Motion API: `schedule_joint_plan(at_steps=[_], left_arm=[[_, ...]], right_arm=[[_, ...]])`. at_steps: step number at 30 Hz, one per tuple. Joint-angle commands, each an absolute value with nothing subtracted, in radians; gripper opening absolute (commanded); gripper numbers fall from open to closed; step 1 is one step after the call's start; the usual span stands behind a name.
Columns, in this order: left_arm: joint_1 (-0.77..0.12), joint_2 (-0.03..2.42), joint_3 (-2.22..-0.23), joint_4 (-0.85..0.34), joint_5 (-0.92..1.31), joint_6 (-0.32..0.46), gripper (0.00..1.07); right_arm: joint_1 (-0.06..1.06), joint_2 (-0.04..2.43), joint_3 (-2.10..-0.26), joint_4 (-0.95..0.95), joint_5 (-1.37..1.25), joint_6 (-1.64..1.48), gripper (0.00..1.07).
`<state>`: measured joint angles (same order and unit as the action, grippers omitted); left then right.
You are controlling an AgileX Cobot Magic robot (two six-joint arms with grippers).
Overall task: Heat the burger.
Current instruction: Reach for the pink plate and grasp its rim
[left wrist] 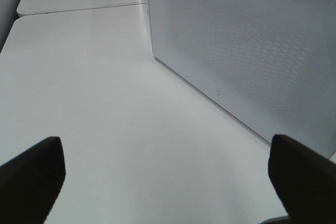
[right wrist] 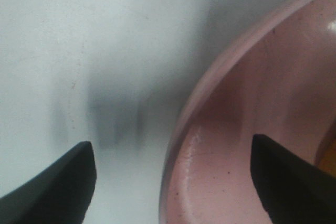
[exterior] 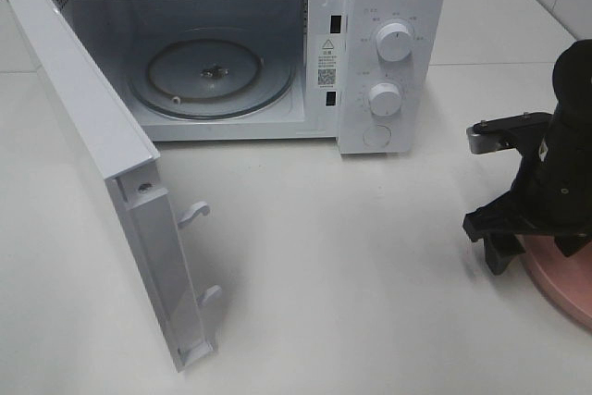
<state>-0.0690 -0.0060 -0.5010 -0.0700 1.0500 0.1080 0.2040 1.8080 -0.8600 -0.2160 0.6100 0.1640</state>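
The right arm [exterior: 566, 127] is seen at the right edge of the table [exterior: 351, 275], bent downward so that its wrist is pointed steeply at the surface. The right gripper [right wrist: 170, 142] is held wide, with nothing between its fingers; one finger is placed over the bare table and the other over the pink plate [right wrist: 252, 77], so that the plate's rim is straddled. Whether the fingers touch the plate cannot be told. Of the burger [right wrist: 330, 153] only a yellow-orange sliver is shown, on the plate just beside the inner finger in the right wrist view; in the high view it is hidden beneath the arm.

The left gripper [left wrist: 165, 145] is shown only by its own wrist camera. It is spread wide and empty, held low above the table and aimed toward the perforated outer face of the microwave door [left wrist: 247, 51], well apart from it.

The microwave [exterior: 393, 6] is stood at the back of the table, its door swung fully open to the left, and the glass turntable [exterior: 213, 76] is exposed inside
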Motion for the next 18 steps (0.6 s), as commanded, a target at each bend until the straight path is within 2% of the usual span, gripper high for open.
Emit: schedule_joint_plan(at_steps=[1, 7, 9, 12, 14, 15, 16, 17, 18], left_arm=[[-0.073, -0.024, -0.498, -0.071, 1.04, 0.108, 0.98], [-0.073, -0.024, -0.498, -0.071, 1.04, 0.108, 0.98], [-0.073, -0.024, -0.498, -0.071, 1.04, 0.108, 0.98], [-0.073, -0.024, -0.498, -0.071, 1.04, 0.108, 0.98], [-0.073, -0.024, -0.498, -0.071, 1.04, 0.108, 0.98], [-0.073, -0.024, -0.498, -0.071, 1.04, 0.108, 0.98], [-0.073, -0.024, -0.498, -0.071, 1.04, 0.108, 0.98], [-0.073, -0.024, -0.498, -0.071, 1.04, 0.108, 0.98], [-0.073, -0.024, -0.498, -0.071, 1.04, 0.108, 0.98]], right_arm=[[0.199, 1.819, -0.858, -0.216, 0.588, 0.174, 0.76], [0.199, 1.819, -0.858, -0.217, 0.584, 0.174, 0.72], [0.199, 1.838, -0.858, -0.216, 0.585, 0.178, 0.6], [0.199, 1.849, -0.858, -0.216, 0.587, 0.178, 0.56], [0.199, 1.873, -0.858, -0.216, 0.597, 0.185, 0.41], [0.199, 1.873, -0.858, -0.216, 0.597, 0.185, 0.41], [0.199, 1.877, -0.858, -0.217, 0.596, 0.205, 0.27], [0.199, 1.877, -0.858, -0.218, 0.594, 0.214, 0.2], [0.199, 1.877, -0.858, -0.218, 0.594, 0.214, 0.2]])
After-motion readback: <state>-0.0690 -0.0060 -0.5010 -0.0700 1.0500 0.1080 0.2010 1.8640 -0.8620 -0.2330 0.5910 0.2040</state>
